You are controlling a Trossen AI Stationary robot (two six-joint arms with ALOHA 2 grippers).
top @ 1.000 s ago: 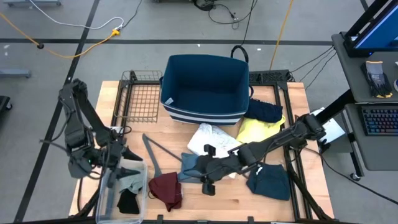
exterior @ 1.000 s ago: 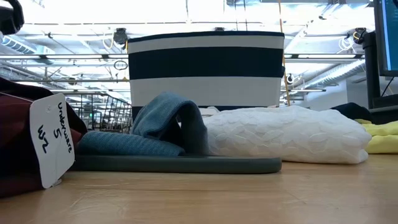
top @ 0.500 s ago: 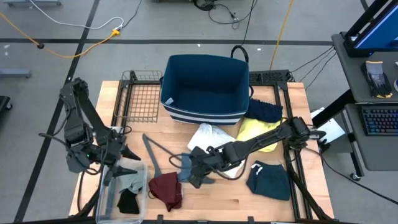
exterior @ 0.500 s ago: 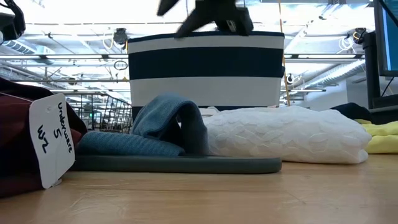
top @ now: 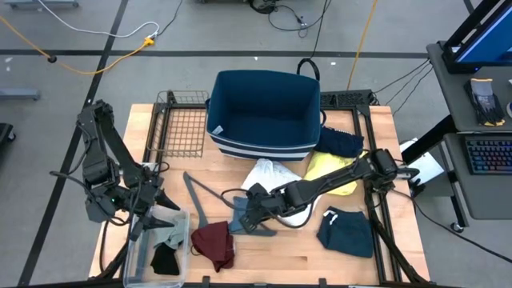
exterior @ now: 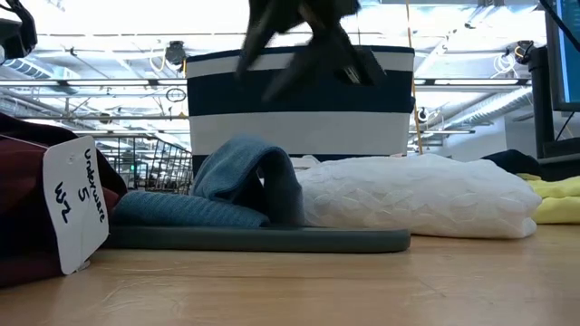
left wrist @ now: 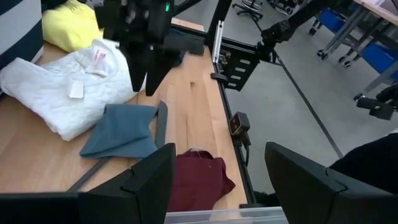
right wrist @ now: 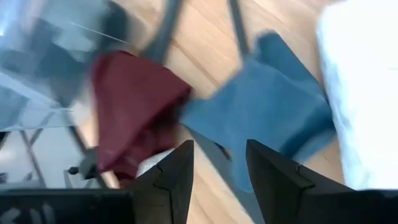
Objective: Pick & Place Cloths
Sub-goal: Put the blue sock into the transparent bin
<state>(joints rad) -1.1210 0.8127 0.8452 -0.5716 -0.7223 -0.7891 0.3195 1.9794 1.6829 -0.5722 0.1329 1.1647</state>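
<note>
**Q:** State the position and jaw condition of each arm.

**A:** The right gripper [top: 250,210] sits at lower centre of the high view, directly above the blue cloth [top: 242,214]. Its jaws stand apart with nothing between them (the right wrist view shows the blue cloth [right wrist: 273,106] and the maroon cloth [right wrist: 134,102] beyond the two fingers, with bare gap between). In the low view the gripper [exterior: 304,41] hangs at upper centre, clear of the blue cloth [exterior: 245,172]. The left gripper [top: 152,210] waits at lower left of the high view, over the edge of the clear bin [top: 132,268]; its jaws are open and empty.

**Q:** Locate the cloths.

**A:** In the high view, all on the tabletop [top: 400,144] unless noted:
- Blue cloth: lower centre, draped over the grey hanger [top: 194,196].
- Maroon cloth [top: 214,242]: lower centre, just left of the blue one.
- White cloth [top: 268,174]: centre, touching the blue cloth.
- Yellow cloth [top: 326,166]: right of centre, beside the white one.
- Navy cloth [top: 340,142]: right of centre, above the yellow one.
- Dark teal cloth [top: 348,234]: lower right.
- Black cloth [top: 164,260] and grey-green cloth [top: 170,234]: inside the clear bin, lower left.

**Q:** Other fixtures?

**A:** A striped navy basket [top: 264,112] at upper centre, a wire rack [top: 180,128] on its left.
</note>
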